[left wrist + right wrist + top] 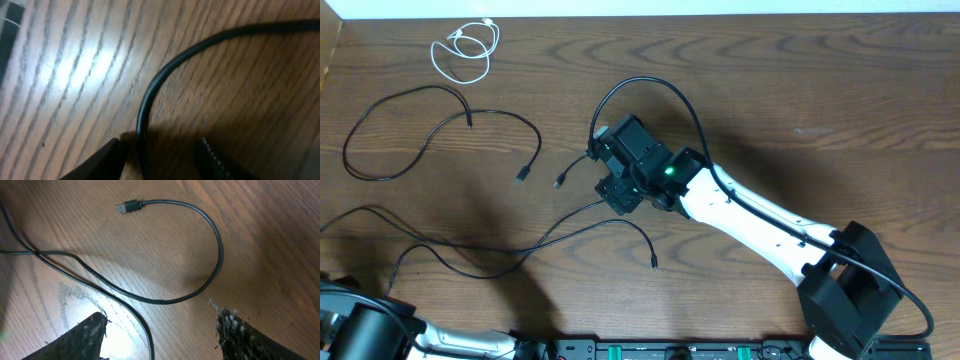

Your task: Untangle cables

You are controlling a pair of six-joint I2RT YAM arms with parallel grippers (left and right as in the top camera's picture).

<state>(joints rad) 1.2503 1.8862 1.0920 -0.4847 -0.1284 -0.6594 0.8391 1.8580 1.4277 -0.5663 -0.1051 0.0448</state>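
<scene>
The black cables [523, 174] are lying loose over the left and middle of the wooden table [800, 90]. Their long runs are stretching mostly left to right, and two are crossing low on the left. One is curling into a wide loop at the far left, and another is running off the left edge of the overhead view. The white cable [465, 48] is sitting coiled by the far edge, apart from the black ones. The right gripper [160, 325] is hovering over the middle with its fingers spread wide. One black strand is passing between them, and a plug [127, 206] is pointing left just beyond. The left gripper [160, 150], low at the near-left corner, is also standing spread, straddling an arcing black strand. Bare wood is showing across the far right.
</scene>
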